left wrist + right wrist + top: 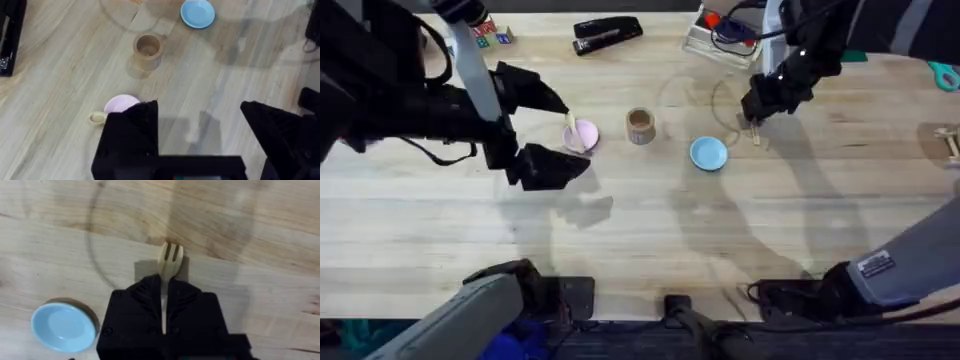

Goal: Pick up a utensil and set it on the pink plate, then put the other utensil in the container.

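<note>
On the pale wooden tabletop (640, 230) a small round flat pink plate (583, 135) is seen left of centre, with the small pale wooden spoon (571, 124) laid on it, its bowl reaching past the plate's far-left rim. In the left wrist view the spoon's rounded bowl (96, 117) is seen projecting beyond the plate's edge (120, 103). The left gripper (555, 128) is held just beside the plate, its black fingers (532, 90) spread wide and nothing held between them.

A small tan-brown cylindrical cup (640, 126) is stood upright just right of the pink plate, apart from it; its inside is seen in the left wrist view (147, 49) with nothing visible in it. A light-blue round plate (708, 153) is set further right.

The right gripper (757, 112) is lowered to the tabletop beyond the blue plate. In the right wrist view its black fingers (145, 300) are narrowed on the slim handle of the small pale wooden fork (169, 260), whose short prongs are pointed away from the gripper (164, 315). The fork appears to lie on the wood, well apart from the cup.

A black stapler (607, 33) and a clear plastic box (722, 38) are placed along the far edge.
</note>
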You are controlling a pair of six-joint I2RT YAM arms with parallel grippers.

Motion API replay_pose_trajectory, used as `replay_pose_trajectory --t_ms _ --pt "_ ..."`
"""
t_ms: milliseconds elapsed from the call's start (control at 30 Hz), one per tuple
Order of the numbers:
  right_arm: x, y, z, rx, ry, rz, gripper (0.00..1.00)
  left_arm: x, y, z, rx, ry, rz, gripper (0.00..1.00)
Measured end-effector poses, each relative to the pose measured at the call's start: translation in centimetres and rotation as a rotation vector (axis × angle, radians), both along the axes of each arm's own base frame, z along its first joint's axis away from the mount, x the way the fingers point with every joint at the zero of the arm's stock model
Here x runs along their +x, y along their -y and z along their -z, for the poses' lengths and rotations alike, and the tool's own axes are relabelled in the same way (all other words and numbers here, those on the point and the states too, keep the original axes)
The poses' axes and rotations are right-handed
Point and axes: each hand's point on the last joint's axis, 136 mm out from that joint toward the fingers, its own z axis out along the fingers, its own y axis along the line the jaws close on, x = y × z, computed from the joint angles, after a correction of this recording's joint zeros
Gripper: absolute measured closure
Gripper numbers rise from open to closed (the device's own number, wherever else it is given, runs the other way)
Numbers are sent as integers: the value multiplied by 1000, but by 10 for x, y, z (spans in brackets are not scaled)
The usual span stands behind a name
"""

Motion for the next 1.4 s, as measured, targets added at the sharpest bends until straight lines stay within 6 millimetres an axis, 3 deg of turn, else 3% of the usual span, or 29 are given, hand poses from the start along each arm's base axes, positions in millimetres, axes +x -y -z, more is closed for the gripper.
replay_pose_trajectory --t_ms 667,767,967,1400 --pt "-4 -6 -9 30 -15 -9 973 0 0 0 0 -1 0 5" --pt "3 -13 -31 66 41 -42 973 0 0 0 0 -1 0 5" --pt "14 -33 -99 161 220 -155 972 0 0 0 0 -1 0 5" --pt "-11 -59 -194 209 508 -522 972 0 0 0 0 0 0 5"
